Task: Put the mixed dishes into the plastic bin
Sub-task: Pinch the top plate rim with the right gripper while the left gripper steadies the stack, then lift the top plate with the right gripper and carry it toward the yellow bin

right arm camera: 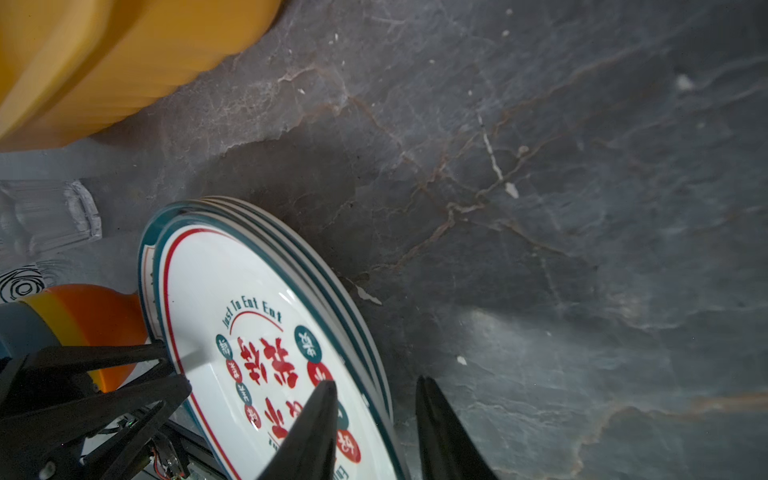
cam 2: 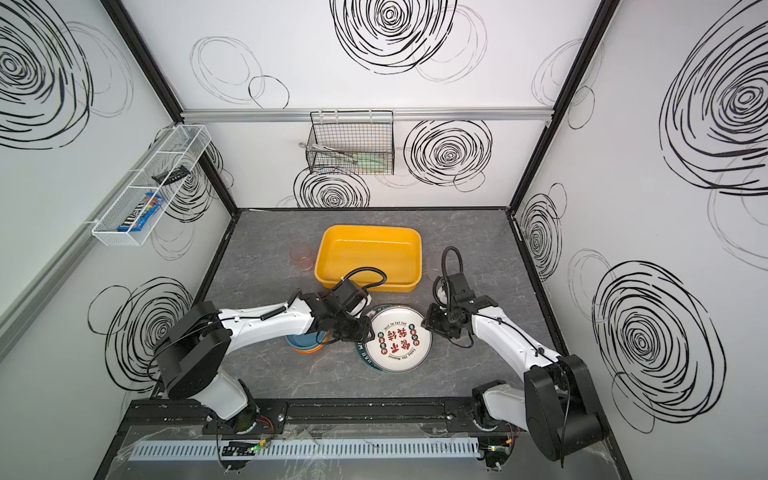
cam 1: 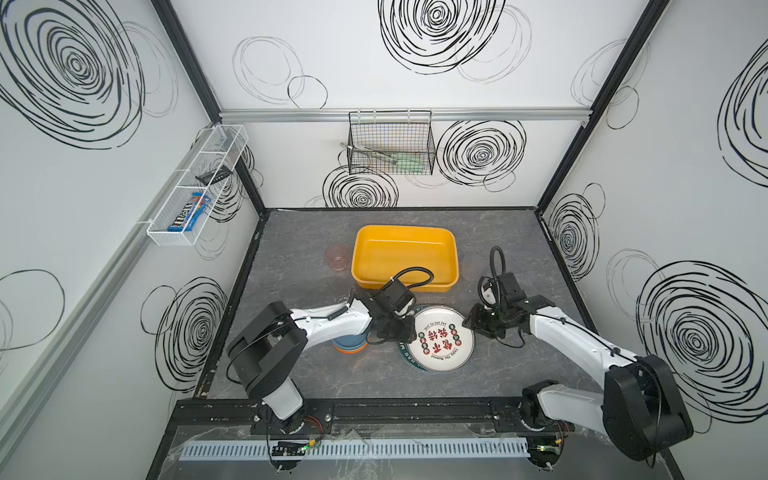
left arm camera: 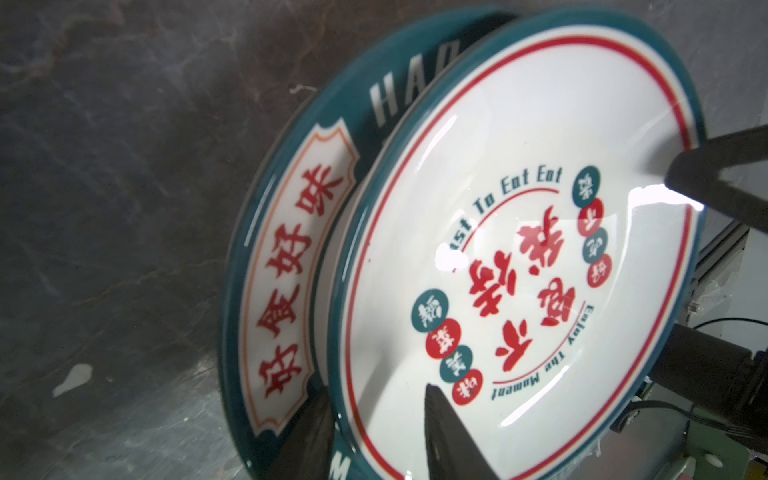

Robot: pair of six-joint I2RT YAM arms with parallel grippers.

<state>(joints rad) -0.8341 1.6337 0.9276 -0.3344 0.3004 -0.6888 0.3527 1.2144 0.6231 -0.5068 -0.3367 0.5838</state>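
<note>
Several round, glossy plates (cam 1: 409,359) lie stacked at the front middle of the grey marbled table (cam 1: 519,249), outside the bin. The top plate (cam 1: 440,338) is white with a thin red ring, a dark teal rim and red characters. It sits off centre, so the wider lower plate (left arm camera: 291,266) with a cream banner shows at one side. The left gripper (left arm camera: 378,395) has its black fingers spread on both sides of the top plate's rim, not pinching it. The right gripper (right arm camera: 376,380) stands likewise at the opposite edge, one finger over the plate and one over the table. Just behind the stack is the yellow-orange plastic bin (cam 1: 399,253), smooth and rectangular with rounded corners. A blue bowl (cam 1: 347,343) nested in an orange bowl (right arm camera: 95,316) stands beside the plates, half under the left arm (cam 1: 328,320). A translucent pink cup (cam 1: 336,255) is left of the bin, and a clear ribbed cup (right arm camera: 45,216) stands between bin and bowls.
</note>
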